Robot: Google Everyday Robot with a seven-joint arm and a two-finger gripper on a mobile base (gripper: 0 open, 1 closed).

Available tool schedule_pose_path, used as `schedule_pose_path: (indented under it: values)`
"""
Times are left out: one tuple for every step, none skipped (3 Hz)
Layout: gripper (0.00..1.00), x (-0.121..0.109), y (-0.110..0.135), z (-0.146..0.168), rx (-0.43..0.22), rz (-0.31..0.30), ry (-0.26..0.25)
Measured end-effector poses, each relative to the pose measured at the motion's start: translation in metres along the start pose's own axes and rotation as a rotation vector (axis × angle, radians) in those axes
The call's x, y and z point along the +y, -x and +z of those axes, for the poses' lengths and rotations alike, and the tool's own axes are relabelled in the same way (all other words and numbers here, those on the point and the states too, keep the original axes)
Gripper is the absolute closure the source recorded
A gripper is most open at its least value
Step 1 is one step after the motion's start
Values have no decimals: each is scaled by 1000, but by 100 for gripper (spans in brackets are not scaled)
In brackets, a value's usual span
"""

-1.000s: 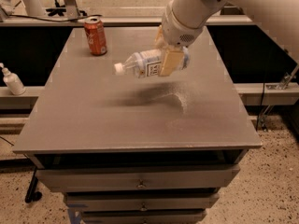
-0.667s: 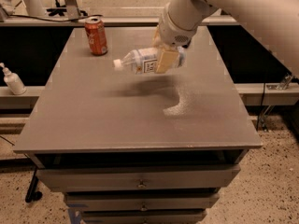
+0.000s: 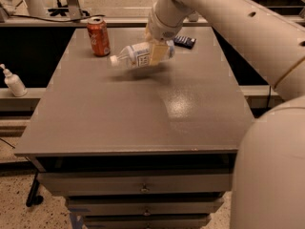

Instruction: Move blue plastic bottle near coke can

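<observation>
The blue plastic bottle [image 3: 137,55] is clear with a white cap and a pale label. It lies sideways in the air, cap pointing left, a little above the grey table [image 3: 143,109]. My gripper [image 3: 158,54] is shut on the bottle's right half, with a tan finger [image 3: 157,55] across its label. The coke can [image 3: 98,36], red-orange with a silver top, stands upright at the table's far left. The bottle's cap is a short way to the right of the can and slightly nearer to me.
A flat dark blue packet [image 3: 184,41] lies at the table's far edge, right of my gripper. A small white pump bottle [image 3: 13,81] stands on a lower shelf to the left. My arm [image 3: 238,27] spans the upper right. Drawers [image 3: 143,187] sit below the tabletop.
My gripper has carried the bottle farther back and to the left, closer to the coke can. The can has not moved.
</observation>
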State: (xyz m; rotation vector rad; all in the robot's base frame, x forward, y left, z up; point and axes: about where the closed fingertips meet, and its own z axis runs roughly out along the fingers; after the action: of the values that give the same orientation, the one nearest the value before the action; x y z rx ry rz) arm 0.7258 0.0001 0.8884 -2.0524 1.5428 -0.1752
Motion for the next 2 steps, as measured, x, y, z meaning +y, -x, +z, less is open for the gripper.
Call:
schedule_pose_path:
  values:
    - [100,-28,10,16,-12,-35,-29]
    - [100,-53,26,27,-34,-56,-56]
